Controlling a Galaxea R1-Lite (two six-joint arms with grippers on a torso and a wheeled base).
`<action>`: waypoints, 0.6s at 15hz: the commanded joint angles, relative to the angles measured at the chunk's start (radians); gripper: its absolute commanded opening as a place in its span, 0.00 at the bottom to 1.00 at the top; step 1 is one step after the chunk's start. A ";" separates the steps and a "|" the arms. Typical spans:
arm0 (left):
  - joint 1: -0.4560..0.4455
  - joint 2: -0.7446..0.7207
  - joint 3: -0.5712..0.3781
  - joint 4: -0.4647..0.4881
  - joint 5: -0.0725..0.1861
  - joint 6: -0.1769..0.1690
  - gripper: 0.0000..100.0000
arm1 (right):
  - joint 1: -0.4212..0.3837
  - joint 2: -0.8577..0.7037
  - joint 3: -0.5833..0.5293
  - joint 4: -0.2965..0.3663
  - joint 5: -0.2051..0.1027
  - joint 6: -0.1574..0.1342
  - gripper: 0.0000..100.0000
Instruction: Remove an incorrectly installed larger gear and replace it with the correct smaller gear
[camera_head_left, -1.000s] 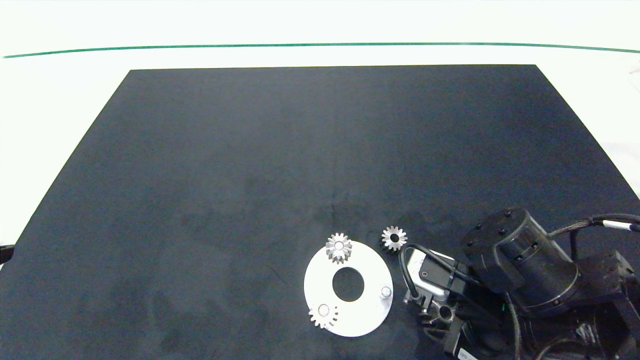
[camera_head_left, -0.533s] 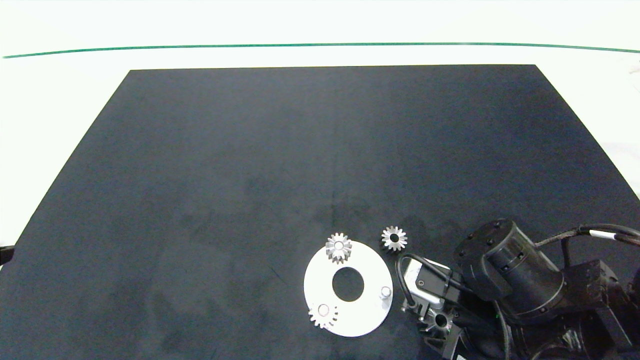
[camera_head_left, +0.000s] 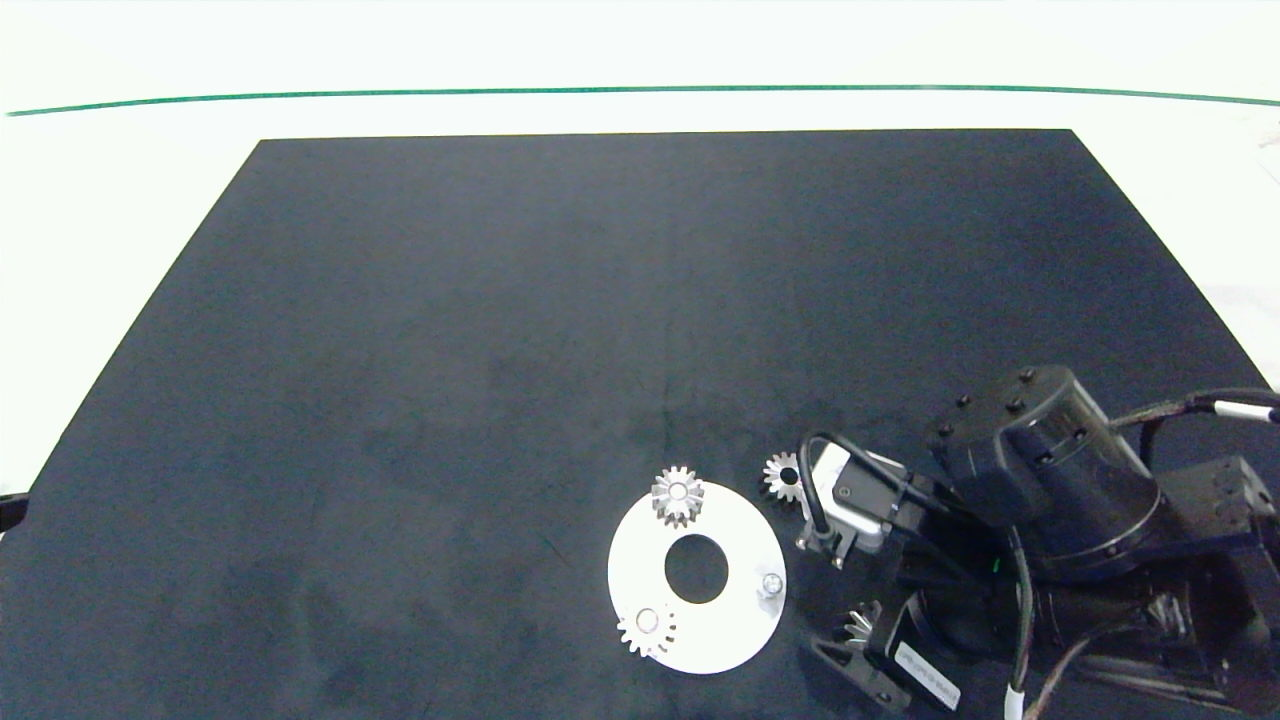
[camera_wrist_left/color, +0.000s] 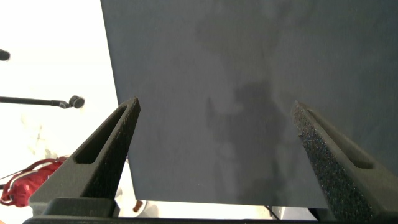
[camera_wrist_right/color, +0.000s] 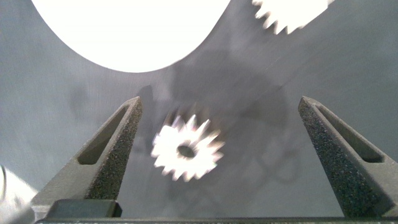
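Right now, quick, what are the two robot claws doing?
Left gripper: open, holding nothing, over bare black mat.
Right gripper: open, holding nothing, the larger gear lies loose between its fingers.

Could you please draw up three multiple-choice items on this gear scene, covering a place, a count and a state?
1. Where does the larger gear lie?
A. on the white plate's bare peg
B. on the dark mat, between the right gripper's fingers
C. in the plate's centre hole

2. How many gears sit on the white plate?
A. none
B. two
C. four

3. How do the right gripper's fingers stand?
A. wide apart, touching no gear
B. shut on a gear
C. shut on nothing

Answers:
1 B: the right wrist view shows the larger gear on the dark mat within the right gripper.
2 B: the far small gear and the near small gear are on the white plate.
3 A: mat shows on both sides of the gear between the fingers.
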 joint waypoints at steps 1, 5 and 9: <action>0.000 0.001 0.000 0.004 0.001 0.001 1.00 | -0.005 0.017 -0.124 0.043 -0.003 0.006 1.00; 0.000 0.001 0.004 0.004 0.001 0.003 1.00 | -0.014 0.108 -0.277 0.130 -0.003 0.015 1.00; -0.001 0.001 0.004 0.004 0.001 0.007 1.00 | -0.068 0.184 -0.320 0.133 -0.003 0.021 1.00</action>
